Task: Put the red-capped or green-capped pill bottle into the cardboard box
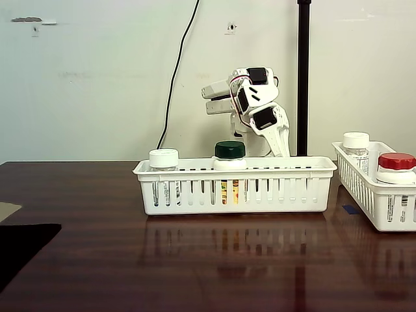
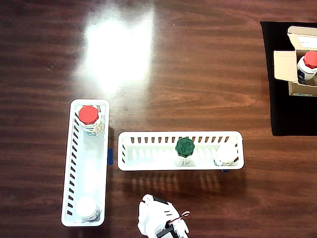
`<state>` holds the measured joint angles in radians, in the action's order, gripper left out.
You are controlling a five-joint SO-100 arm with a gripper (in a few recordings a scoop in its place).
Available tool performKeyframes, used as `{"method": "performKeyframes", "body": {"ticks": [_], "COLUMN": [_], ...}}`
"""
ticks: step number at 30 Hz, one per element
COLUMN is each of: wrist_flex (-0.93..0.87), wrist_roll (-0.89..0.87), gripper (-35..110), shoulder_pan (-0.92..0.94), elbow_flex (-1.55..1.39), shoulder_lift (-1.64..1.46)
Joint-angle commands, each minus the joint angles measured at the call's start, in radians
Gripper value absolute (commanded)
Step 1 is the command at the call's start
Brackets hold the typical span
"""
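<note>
Cardboard box sits at the top right edge of the overhead view on a black mat, its flaps open, and a pill bottle with a red cap stands inside it. On the dark wooden tabletop, two white slotted baskets lie well apart from the box. The long basket in front of the arm holds a green-capped bottle and a white-capped bottle. The other basket holds a second red-capped bottle at one end and a white-capped one at the other end. The white arm is folded up behind the long basket in the fixed view, and I cannot tell whether its fingers are apart or together.
</note>
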<state>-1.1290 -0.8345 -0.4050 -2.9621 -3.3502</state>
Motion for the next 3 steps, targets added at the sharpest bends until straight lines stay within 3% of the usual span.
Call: {"method": "performKeyframes", "body": {"ticks": [1,3], "wrist_flex": [-0.015,-0.015], "wrist_roll": [-0.002,0.002], "gripper": [2,2], "shoulder_pan": [-0.029,-0.029], "elbow_flex": [0.002,0.002], "shoulder_lift": [-0.084,-0.084]}}
